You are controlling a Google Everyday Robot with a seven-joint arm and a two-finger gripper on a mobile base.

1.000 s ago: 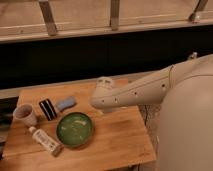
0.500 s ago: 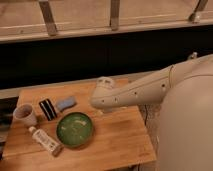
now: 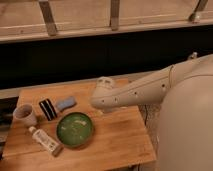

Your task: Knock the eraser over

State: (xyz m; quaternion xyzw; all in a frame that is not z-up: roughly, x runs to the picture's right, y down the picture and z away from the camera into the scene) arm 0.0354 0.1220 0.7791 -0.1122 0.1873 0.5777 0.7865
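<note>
A wooden table (image 3: pixel 120 135) carries five things, all on its left half. The eraser (image 3: pixel 48 109), a small black block with two pale stripes along its length, sits towards the back edge and not far from the left edge. A paper cup (image 3: pixel 25 114) stands upright just beside it, nearer the left edge. On the eraser's other side, towards the middle of the table, lies a rounded blue-grey lump (image 3: pixel 65 104), so close that I cannot tell whether the two touch. In front of these sits a round green bowl (image 3: pixel 74 129), and a white tube with a brown cap (image 3: pixel 45 141) lies slantwise near the front left corner. The robot's pale arm (image 3: pixel 145 90) reaches in from the right over the back half of the table. The gripper (image 3: pixel 101 104) at its end hangs above the table's middle, apart from the eraser, beyond the lump and the bowl. Its jaws stand wide and hold nothing.
</note>
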